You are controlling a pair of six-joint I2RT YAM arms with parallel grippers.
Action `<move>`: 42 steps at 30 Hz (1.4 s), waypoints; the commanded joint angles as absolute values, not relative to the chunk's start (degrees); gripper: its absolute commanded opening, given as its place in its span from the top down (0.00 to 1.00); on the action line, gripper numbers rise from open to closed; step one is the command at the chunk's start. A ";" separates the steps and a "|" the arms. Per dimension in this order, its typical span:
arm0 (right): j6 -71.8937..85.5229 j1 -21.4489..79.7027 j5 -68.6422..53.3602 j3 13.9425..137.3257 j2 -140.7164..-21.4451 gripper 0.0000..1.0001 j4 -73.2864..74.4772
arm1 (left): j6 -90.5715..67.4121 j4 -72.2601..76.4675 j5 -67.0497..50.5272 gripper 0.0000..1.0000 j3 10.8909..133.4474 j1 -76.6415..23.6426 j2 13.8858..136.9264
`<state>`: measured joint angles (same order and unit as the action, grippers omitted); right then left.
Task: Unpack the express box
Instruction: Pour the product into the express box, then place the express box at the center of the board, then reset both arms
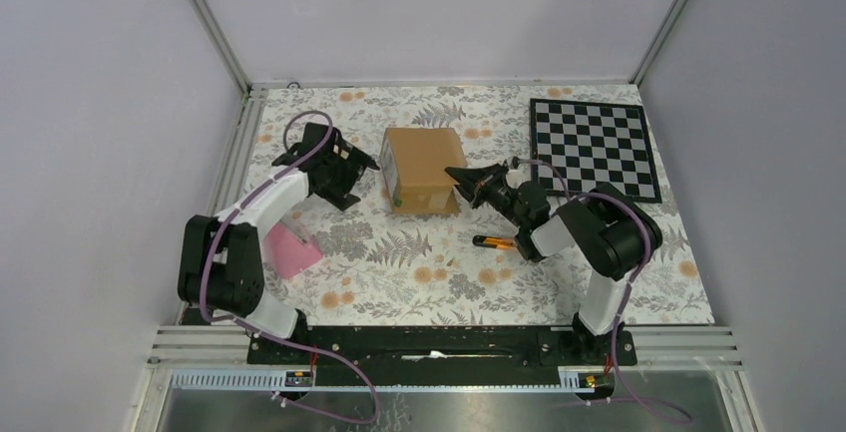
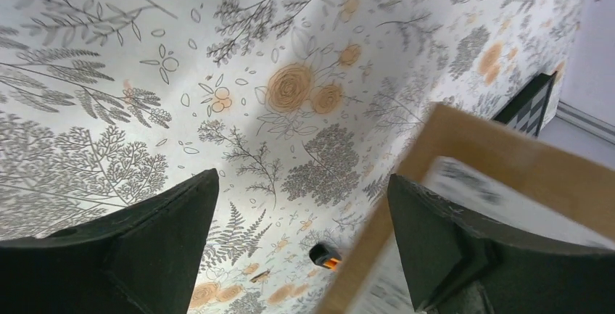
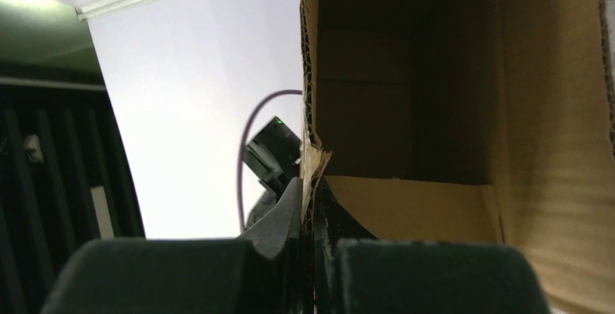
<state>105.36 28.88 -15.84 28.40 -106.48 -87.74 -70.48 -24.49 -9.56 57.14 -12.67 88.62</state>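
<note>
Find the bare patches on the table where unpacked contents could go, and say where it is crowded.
Free: the floral cloth in front of the express box, between pink wedge and orange-and-black cutter. Crowded: either side of the box, where the open left gripper and the right gripper, shut on its wall, stand.

Brown express box point(image 1: 423, 165); floral tablecloth point(image 1: 419, 272); pink wedge point(image 1: 290, 250).

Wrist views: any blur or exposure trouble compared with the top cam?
Left wrist: tablecloth sharp, but the express box close to the lens is blurred and its label is smeared. Right wrist: pale wall glaringly bright, box interior dim, near fingers dark and soft. Top external: evenly lit and sharp, soft shadows only.
</note>
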 commanded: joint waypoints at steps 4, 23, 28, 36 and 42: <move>84.11 29.88 -19.24 30.19 -88.98 1.00 -69.15 | -60.93 -32.49 2.32 0.07 64.10 -12.22 79.87; 26.42 49.92 20.39 54.11 -80.40 0.99 -4.75 | -46.55 -34.01 -4.88 0.01 68.42 -15.97 74.05; 25.10 52.79 22.52 57.28 -83.30 0.75 -2.59 | -44.14 -34.54 -6.36 0.01 68.59 -16.02 72.34; 26.36 54.20 21.39 60.61 -79.91 0.22 2.27 | -42.48 -35.16 -7.40 0.01 69.09 -16.47 71.39; 26.98 54.32 20.39 61.47 -74.63 0.00 3.90 | -39.80 -35.16 -6.30 0.01 71.19 -17.97 69.82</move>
